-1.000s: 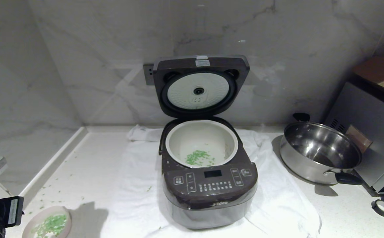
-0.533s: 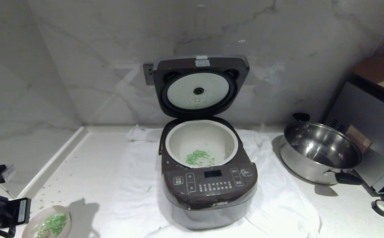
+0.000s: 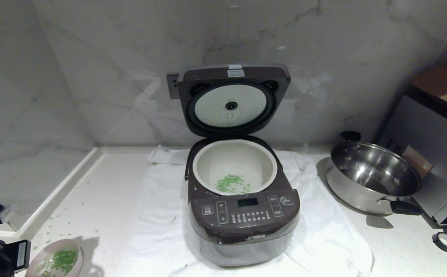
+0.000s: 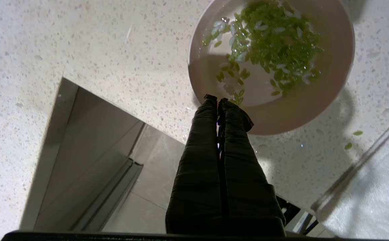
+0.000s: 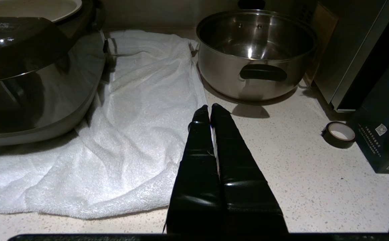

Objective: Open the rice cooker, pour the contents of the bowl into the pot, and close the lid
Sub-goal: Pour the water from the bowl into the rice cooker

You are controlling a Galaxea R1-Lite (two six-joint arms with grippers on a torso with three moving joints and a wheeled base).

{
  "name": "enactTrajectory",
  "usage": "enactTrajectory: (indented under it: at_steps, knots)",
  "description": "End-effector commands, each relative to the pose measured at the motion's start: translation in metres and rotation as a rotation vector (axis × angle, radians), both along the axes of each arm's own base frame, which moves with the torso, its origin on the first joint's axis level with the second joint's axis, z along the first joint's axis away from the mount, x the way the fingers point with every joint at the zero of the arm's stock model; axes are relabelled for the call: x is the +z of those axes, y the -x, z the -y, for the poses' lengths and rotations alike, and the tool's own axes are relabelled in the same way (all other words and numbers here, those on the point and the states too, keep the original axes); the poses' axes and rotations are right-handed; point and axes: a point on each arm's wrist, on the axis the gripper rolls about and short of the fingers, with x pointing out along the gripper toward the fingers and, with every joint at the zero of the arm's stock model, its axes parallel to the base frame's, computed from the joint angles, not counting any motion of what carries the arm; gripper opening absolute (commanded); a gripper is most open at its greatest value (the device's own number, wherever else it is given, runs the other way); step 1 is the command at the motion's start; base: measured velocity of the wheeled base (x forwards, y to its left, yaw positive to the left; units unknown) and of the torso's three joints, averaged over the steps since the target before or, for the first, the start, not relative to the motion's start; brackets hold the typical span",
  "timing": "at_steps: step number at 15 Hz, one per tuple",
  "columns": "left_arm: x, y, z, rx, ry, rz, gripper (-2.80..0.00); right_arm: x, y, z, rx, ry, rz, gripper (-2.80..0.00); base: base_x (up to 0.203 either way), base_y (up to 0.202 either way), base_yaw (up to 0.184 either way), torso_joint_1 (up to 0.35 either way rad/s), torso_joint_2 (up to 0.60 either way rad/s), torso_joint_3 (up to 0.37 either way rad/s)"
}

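From up at the robot's head, the rice cooker (image 3: 242, 215) sits on a white towel (image 3: 323, 238) in the middle of the speckled counter (image 3: 104, 192). The lid (image 3: 233, 100) stands upright against the marble wall, its pale inner plate facing forward. The pot (image 3: 235, 169) is seated in the cooker with a small patch of green bits (image 3: 231, 184) on its floor. The bowl (image 3: 54, 259) rests at the near left corner of the counter, holding more green bits, with a few strays scattered on the counter around it. The left arm shows at the left edge, just beside the bowl. A steel pan (image 3: 373, 177) stands to the right, off the towel, and a tape roll (image 3: 446, 241) lies to the right of it, nearer the camera.

From the left wrist, the left gripper (image 4: 218, 99) has its fingers pressed together on nothing, tips over the bowl's (image 4: 298, 113) near rim.

From the right wrist, the right gripper (image 5: 209, 108) is likewise pinched together and empty, above the towel's (image 5: 140, 110) edge, between the cooker (image 5: 37, 80) and the steel pan (image 5: 258, 57).
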Motion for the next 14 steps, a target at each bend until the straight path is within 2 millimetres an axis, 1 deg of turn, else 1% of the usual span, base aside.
enactTrajectory:
  at_steps: [1,8,12,14]
  knots:
    - [-0.011,-0.002,-0.003,0.009,0.009,-0.021,0.00,0.000,0.000,0.000,0.000,0.000,0.000,-2.80,0.000,0.000,0.000,0.000,0.00,0.000]
    - [-0.025,-0.009,-0.007,0.017,0.043,-0.058,0.00,0.000,0.000,0.000,0.000,0.000,0.000,-2.80,0.000,0.000,0.000,0.000,0.00,0.000]
    - [-0.044,-0.027,-0.022,0.039,0.028,-0.008,0.00,0.000,0.000,0.000,0.000,0.000,0.000,-2.80,0.000,0.000,0.000,0.000,0.00,0.000]
    - [-0.049,-0.029,-0.029,0.067,0.035,-0.009,0.00,0.000,0.000,0.000,0.000,0.000,0.000,-2.80,0.000,0.000,0.000,0.000,0.00,0.000]
